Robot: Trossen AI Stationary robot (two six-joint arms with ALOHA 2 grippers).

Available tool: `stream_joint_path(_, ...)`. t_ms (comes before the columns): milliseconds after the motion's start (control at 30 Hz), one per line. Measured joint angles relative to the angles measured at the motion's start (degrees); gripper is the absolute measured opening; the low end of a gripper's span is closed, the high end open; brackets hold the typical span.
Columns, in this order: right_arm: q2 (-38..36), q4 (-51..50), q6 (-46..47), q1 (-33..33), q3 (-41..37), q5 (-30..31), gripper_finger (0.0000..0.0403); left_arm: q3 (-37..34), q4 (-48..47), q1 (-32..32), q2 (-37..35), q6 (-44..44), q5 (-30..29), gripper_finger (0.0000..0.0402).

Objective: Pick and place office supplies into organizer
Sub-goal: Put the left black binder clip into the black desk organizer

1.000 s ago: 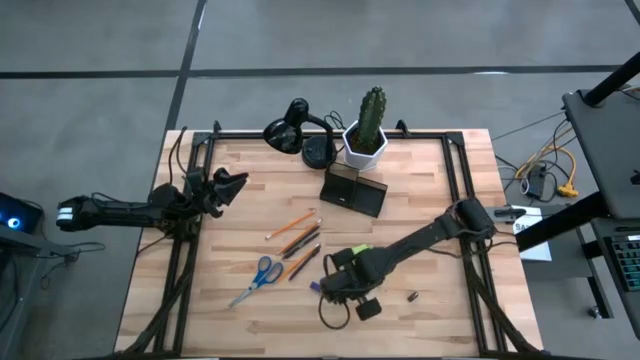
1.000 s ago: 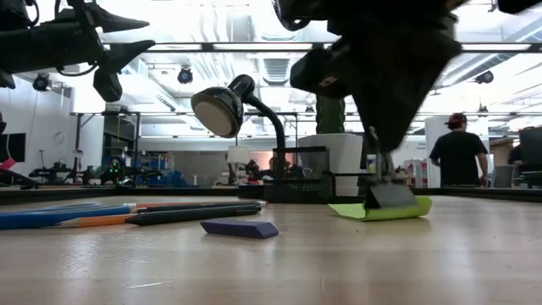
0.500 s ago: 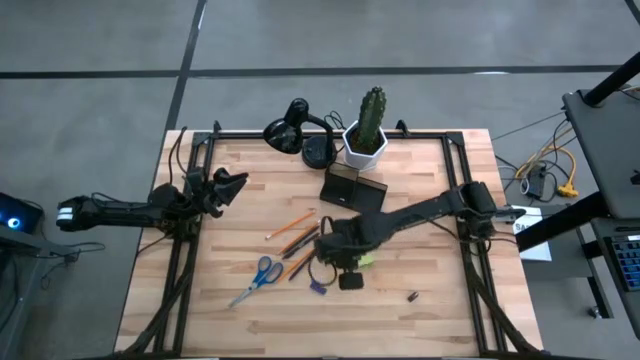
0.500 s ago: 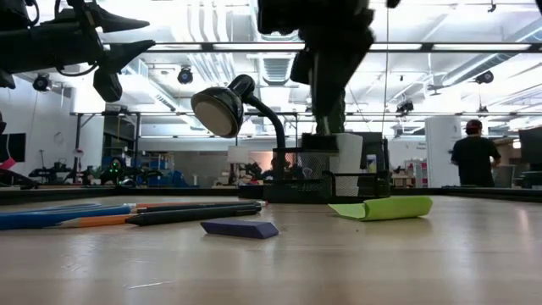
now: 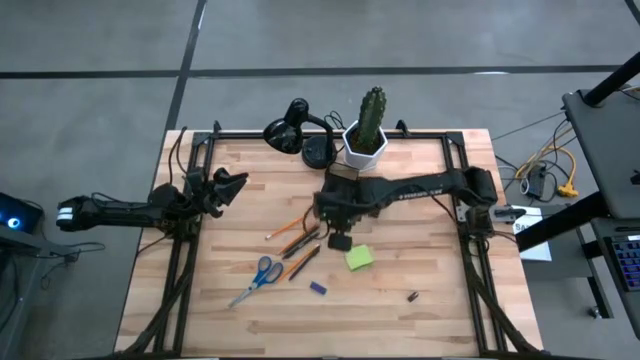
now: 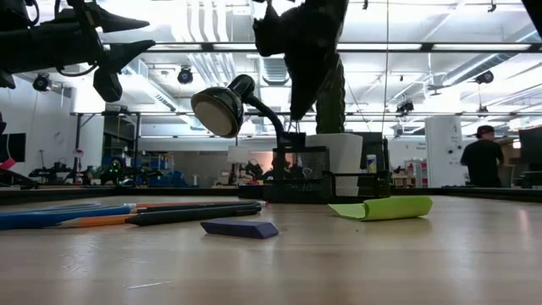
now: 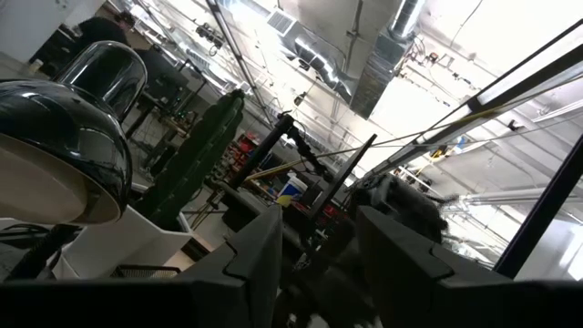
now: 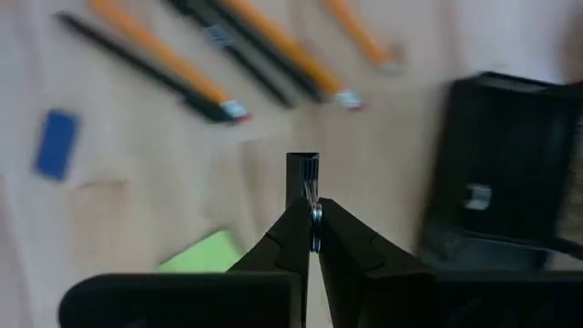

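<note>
Your right gripper (image 8: pixel 308 219) pinches a small dark clip (image 8: pixel 303 173), hard to identify, just beside the organizer (image 8: pixel 510 164) near the tabletop's back edge; left gripper (image 5: pixel 228 184) hovers spread at the left edge.

Both arms are matte black. The left arm (image 5: pixel 120 212) is a slim tube with a white band at nine o'clock. The right arm (image 5: pixel 420 187) is thicker, its joints rounded. The right gripper (image 8: pixel 308 219) has two dark wedge-shaped fingers.
</note>
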Motion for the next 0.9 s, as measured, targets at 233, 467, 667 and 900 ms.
stream_joint_path(233, -0.28, 0.02, -0.13, -5.35, -0.09, 2.76, 0.0008, 0.0, 0.0, 0.0, -0.02, 0.0, 0.01, 0.0128)
stream_joint_path(467, -0.28, -0.15, -0.2, -9.22, -0.34, 6.54, 0.0008, 0.0, 0.02, 0.0, -0.09, 0.0, -0.01, 0.0128)
stream_joint_path(667, -0.28, 0.87, -0.05, -10.58, -3.26, 8.28, 0.0008, 0.0, 0.02, 0.0, -0.09, 0.02, -0.01, 0.0128)
stream_joint_path(900, -0.28, 4.13, 0.06, -10.58, -6.32, 10.35, 0.0008, 0.0, 0.02, 0.0, -0.09, 0.02, -0.01, 0.0128)
